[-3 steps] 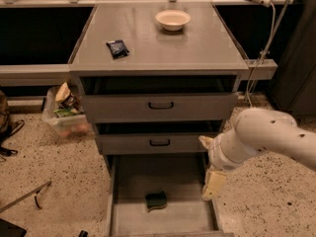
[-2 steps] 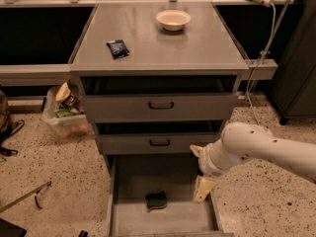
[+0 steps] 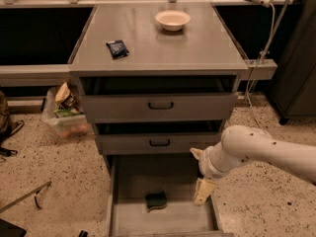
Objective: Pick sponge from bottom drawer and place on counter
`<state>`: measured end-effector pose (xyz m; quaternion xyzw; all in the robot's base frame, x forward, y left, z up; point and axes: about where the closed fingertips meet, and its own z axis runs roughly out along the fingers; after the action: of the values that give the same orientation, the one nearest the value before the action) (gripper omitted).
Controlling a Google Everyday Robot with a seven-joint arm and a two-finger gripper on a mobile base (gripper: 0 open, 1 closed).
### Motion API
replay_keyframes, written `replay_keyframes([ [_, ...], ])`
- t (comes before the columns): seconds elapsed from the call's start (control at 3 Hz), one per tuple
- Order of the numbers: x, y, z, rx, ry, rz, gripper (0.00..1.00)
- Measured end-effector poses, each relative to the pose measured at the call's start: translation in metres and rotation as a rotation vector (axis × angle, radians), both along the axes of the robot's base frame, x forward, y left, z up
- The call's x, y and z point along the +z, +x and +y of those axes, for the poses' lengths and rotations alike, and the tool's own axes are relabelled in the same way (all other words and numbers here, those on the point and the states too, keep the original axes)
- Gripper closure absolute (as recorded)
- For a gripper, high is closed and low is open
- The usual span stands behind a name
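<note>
The dark green sponge (image 3: 156, 200) lies on the floor of the open bottom drawer (image 3: 143, 174), near its front. My gripper (image 3: 200, 173) hangs over the drawer's right side, to the right of the sponge and a little above it. Its pale fingers (image 3: 203, 191) are spread apart and hold nothing. The white arm comes in from the right. The grey counter (image 3: 163, 48) tops the cabinet above.
A white bowl (image 3: 173, 19) and a dark blue packet (image 3: 117, 48) sit on the counter. The two upper drawers stand slightly open. A plastic bin of clutter (image 3: 65, 113) is on the floor at left. A cable (image 3: 261, 58) hangs at right beside a dark cabinet (image 3: 296, 53).
The arm and gripper have moved down over the right side of the bottom drawer. The sponge has not moved.
</note>
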<state>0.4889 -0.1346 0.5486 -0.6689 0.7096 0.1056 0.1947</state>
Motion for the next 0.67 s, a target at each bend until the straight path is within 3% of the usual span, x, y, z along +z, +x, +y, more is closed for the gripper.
replay_keyframes([
  [0.33,-0.031,0.007,0.008,0.024,0.007,0.017,0.00],
  [0.67,-0.084,0.024,0.033,0.091,0.007,0.030,0.00],
])
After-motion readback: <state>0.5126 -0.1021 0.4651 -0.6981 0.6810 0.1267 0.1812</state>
